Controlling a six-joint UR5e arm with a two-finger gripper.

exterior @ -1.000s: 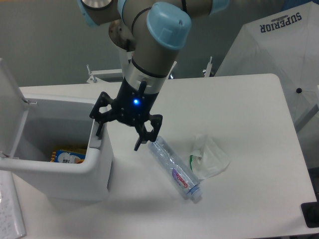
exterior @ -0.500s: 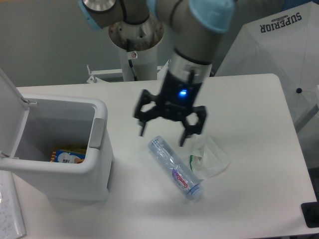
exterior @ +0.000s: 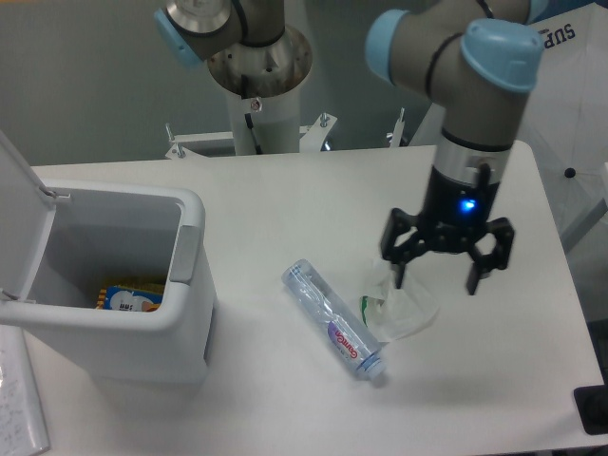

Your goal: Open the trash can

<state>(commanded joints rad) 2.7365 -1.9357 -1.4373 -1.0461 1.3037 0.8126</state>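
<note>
Lid already swung up, the white trash can [exterior: 142, 285] sits at the counter's [exterior: 285, 199] left edge, well apart at nine o'clock from the empty end effector [exterior: 433, 279], its fingers spread wide above a crumpled clear wrapper [exterior: 404, 302] beside a plastic bottle [exterior: 332, 321].

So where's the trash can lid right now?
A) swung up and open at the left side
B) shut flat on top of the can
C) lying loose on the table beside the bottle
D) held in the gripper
A: the lid stands raised at the left of the trash can, whose inside is in plain view with a blue packet at the bottom, while the open gripper hangs empty over the clear plastic wrapper.
</note>
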